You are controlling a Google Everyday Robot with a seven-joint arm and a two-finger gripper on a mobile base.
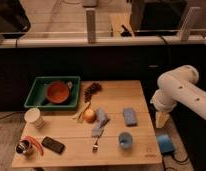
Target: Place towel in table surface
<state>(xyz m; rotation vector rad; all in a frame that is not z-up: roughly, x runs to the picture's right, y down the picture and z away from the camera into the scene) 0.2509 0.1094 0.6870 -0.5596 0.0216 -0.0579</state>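
End effector: hangs off the tabletop's right edge, pointing down below the white arm. Spread or pressed together: cannot tell. Nothing seen in its grip.

Blue object just below it, beyond the tabletop corner.

Nearest on the wood: blue rectangular pad, lying flat; blue cup in front of it.

Towel: crumpled, blue-grey, mid-tabletop, touching a round orange fruit. Fork just in front.

Grapes at the back. Green bin at back left, with a red bowl inside. White cup, black handset and can at front left.
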